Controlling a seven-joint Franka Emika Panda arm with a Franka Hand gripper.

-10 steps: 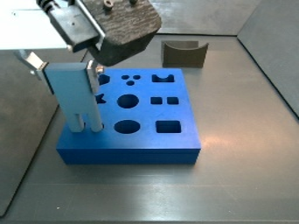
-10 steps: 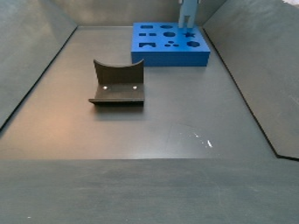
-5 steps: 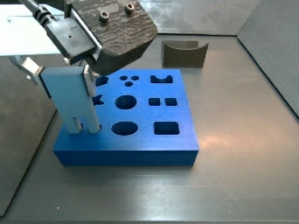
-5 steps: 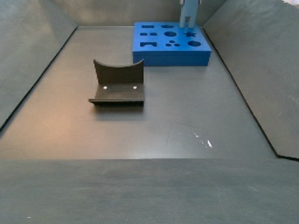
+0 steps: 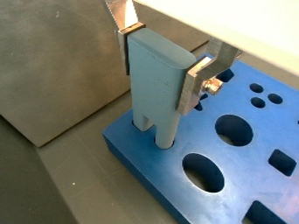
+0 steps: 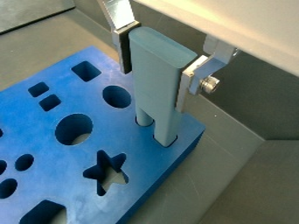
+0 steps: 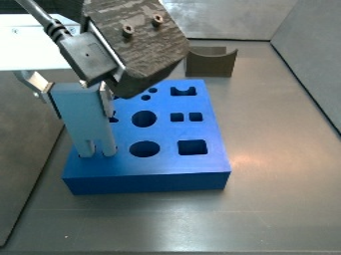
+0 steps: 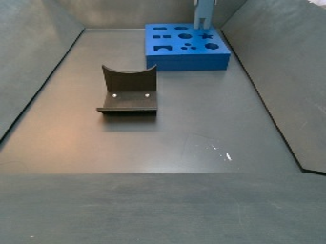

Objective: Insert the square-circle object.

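Observation:
My gripper (image 5: 158,63) is shut on a pale blue-grey piece (image 5: 158,83) with two legs, one square and one round: the square-circle object. It also shows in a wrist view (image 6: 156,79) and in both side views (image 7: 86,120) (image 8: 204,11). It stands upright, and its legs reach down into the corner of the big blue slab (image 7: 173,164), which has several shaped holes. The silver fingers (image 6: 193,74) clamp its flat upper sides. The slab also shows in the other views (image 5: 146,162) (image 6: 163,162) (image 8: 188,59).
The dark fixture (image 8: 128,91), a bracket with a curved top on a base plate, stands on the grey floor apart from the slab, behind it in a side view (image 7: 210,62). Grey walls (image 8: 274,57) enclose the floor.
My gripper has moved down a little with the piece, so its legs sit lower at the slab's corner. The slab has shifted slightly, and the fixture has not moved.

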